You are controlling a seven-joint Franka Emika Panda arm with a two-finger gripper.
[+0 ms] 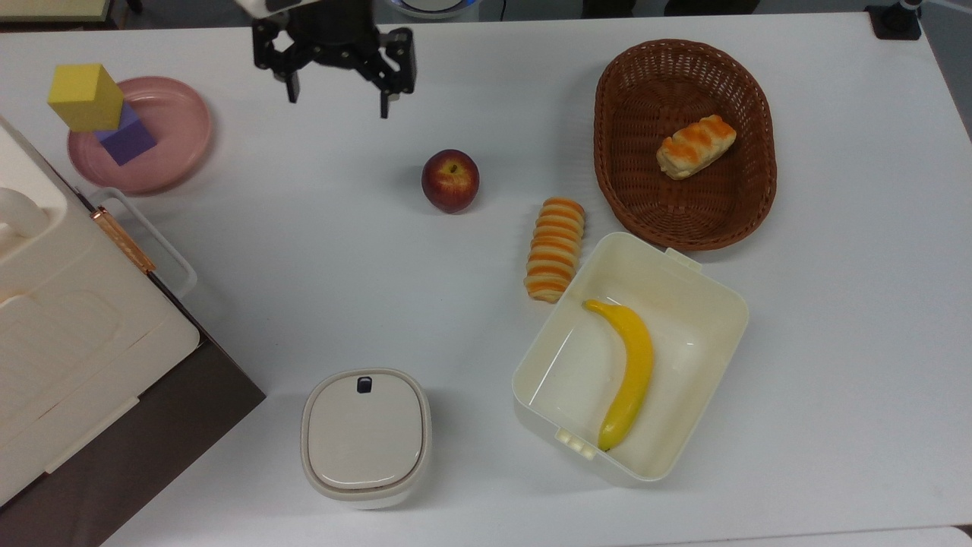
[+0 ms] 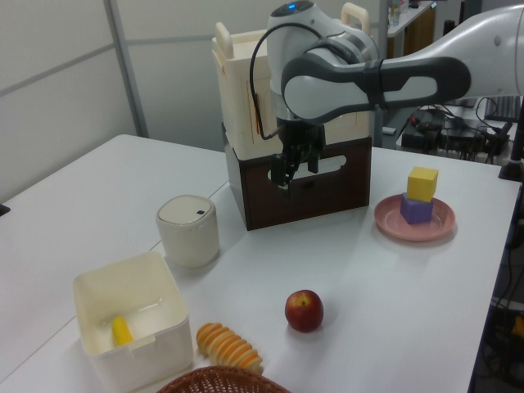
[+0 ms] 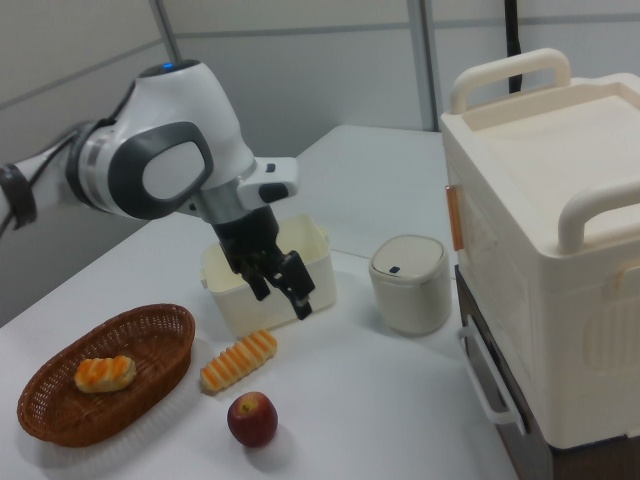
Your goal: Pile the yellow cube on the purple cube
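- The yellow cube (image 1: 85,96) is sitting on top of the purple cube (image 1: 127,139); we are finding the pair on the pink plate (image 1: 182,129), well to the top view's left of the pincer (image 1: 339,105).
- In the left view we are seeing the yellow cube (image 2: 422,183) resting squarely on the purple cube (image 2: 417,210), with the plate (image 2: 414,227) well to the left view's right of the pincer (image 2: 296,174).
- We are observing the pincer spread wide and holding nothing, its two fingers (image 1: 292,93) pointing down at bare table (image 1: 304,228) in the top view.
- In the right view the pincer (image 3: 285,291) is hanging above the table, in front of the cream open box (image 3: 228,300).
- The apple (image 1: 450,180) is lying near the pincer, toward the top view's lower right of it; we are seeing it apart from the fingers.
- The striped bread roll (image 1: 555,248) and the banana (image 1: 627,372) in the open box are lying farther that way.
- The wicker basket (image 1: 630,114) holding another roll (image 1: 695,146) is standing well to the top view's right of the pincer.
- The lidded canister (image 1: 365,435) is standing well below the pincer in the top view.
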